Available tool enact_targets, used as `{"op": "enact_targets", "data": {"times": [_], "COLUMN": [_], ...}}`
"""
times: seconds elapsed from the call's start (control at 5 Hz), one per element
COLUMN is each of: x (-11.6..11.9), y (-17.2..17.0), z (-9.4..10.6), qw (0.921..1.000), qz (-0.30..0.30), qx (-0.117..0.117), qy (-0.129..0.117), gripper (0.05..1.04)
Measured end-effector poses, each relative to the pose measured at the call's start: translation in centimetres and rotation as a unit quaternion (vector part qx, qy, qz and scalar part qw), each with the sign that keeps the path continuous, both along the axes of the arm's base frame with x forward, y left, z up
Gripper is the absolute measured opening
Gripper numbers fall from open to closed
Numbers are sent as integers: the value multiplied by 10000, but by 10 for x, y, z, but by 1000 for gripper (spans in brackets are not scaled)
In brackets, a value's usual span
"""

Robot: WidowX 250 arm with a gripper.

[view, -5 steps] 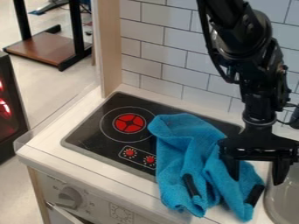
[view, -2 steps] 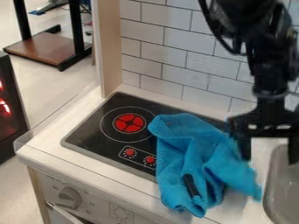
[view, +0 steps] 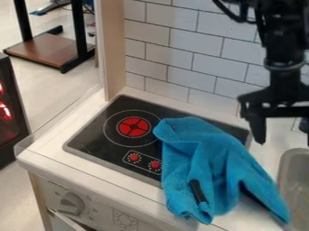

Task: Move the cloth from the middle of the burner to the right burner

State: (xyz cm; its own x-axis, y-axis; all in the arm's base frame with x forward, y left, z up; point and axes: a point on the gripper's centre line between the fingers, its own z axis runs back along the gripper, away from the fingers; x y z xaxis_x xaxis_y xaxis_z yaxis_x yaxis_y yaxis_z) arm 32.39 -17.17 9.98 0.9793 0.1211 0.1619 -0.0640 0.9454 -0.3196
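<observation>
Blue cloth (view: 202,158), rumpled, lies left of the gripper (view: 283,131) and stretches to below it in view, draped over the cooktop (view: 100,140) and counter (view: 91,169). Well left of the gripper is the red-centred burner (view: 133,127). The gripper's fingers stand wide apart; lower in view, the grey basin (view: 286,164) sits near the cloth's right end.

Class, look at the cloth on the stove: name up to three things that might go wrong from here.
The cloth reaches the front edge of the counter, so it might slide off the stove. Its right corner lies by the sink and may slip in. The jaws stand apart, not gripping the cloth, so moving away now would probably leave it behind.
</observation>
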Motion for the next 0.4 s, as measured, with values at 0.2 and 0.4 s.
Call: {"op": "enact_targets", "data": {"times": [0.2,0.4], "x": [0,0], "y": [0,0], "z": [1,1], "qw": [10000,10000], "qz": [-21,-21], "qx": [3,3], "qy": [-16,-16], "gripper": [999,999]}}
